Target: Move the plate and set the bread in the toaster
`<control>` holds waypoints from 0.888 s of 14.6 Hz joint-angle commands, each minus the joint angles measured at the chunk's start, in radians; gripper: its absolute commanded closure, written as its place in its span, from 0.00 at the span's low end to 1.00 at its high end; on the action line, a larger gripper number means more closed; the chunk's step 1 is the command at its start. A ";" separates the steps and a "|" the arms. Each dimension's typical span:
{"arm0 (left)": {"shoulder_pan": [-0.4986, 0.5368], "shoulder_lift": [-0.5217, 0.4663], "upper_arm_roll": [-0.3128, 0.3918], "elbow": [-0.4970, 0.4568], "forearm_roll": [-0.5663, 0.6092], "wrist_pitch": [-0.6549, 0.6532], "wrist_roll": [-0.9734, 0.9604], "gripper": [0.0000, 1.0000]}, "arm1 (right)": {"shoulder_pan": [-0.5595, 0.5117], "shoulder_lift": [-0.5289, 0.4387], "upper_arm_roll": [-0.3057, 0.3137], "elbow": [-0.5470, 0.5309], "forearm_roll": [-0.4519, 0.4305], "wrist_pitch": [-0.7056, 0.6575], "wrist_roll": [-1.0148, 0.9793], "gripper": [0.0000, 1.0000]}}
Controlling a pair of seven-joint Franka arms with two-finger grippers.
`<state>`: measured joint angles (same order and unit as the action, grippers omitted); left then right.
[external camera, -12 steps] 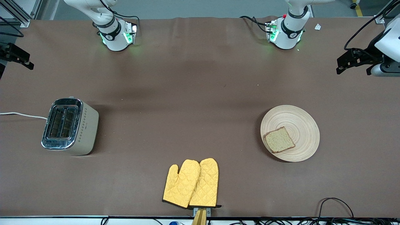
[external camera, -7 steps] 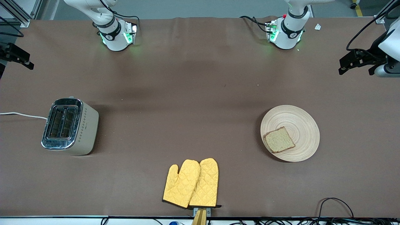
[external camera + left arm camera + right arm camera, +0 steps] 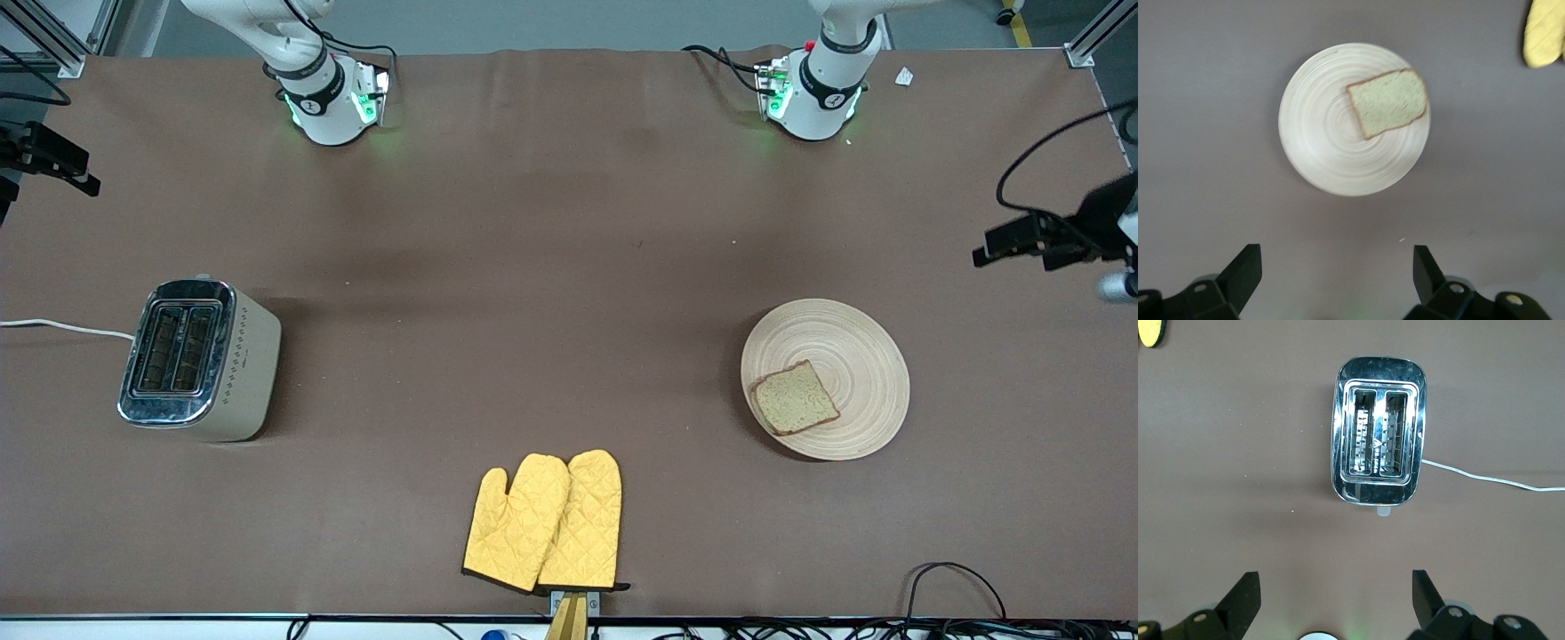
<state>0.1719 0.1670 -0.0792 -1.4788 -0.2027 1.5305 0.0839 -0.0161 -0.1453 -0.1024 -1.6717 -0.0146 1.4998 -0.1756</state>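
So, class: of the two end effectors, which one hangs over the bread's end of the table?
The left end effector, open, with the plate and bread in its wrist view.

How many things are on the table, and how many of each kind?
Toaster: 1
Plate: 1
Bread slice, lying on the plate: 1
Yellow oven mitts, side by side: 2
Total: 5 things
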 commanded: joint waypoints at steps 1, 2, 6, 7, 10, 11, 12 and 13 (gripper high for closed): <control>0.075 0.119 -0.001 0.045 -0.130 0.045 0.077 0.00 | -0.002 -0.011 0.004 -0.013 0.013 0.003 -0.013 0.00; 0.098 0.164 -0.001 0.045 -0.165 0.074 0.103 0.00 | -0.001 -0.013 0.007 -0.013 0.013 0.003 -0.013 0.00; 0.176 0.336 -0.001 0.045 -0.328 0.154 0.202 0.00 | -0.004 -0.013 0.009 -0.013 0.013 -0.003 -0.013 0.00; 0.188 0.363 -0.001 0.041 -0.372 0.181 0.267 0.00 | 0.001 -0.011 0.009 -0.016 0.013 0.000 -0.007 0.00; 0.242 0.469 -0.002 0.040 -0.418 0.232 0.462 0.00 | 0.028 0.019 0.009 -0.022 0.041 0.025 -0.001 0.00; 0.257 0.511 -0.002 0.041 -0.447 0.234 0.521 0.00 | 0.031 0.033 0.009 -0.029 0.042 0.040 -0.001 0.00; 0.267 0.543 -0.002 0.041 -0.481 0.235 0.583 0.00 | 0.033 0.053 0.010 -0.039 0.044 0.054 -0.001 0.00; 0.271 0.569 -0.001 0.041 -0.491 0.235 0.637 0.02 | 0.036 0.075 0.010 -0.046 0.047 0.065 -0.001 0.00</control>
<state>0.4294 0.6740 -0.0751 -1.4676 -0.6533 1.7650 0.6286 0.0135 -0.1054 -0.0907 -1.6950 0.0179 1.5352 -0.1785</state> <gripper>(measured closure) 0.004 0.000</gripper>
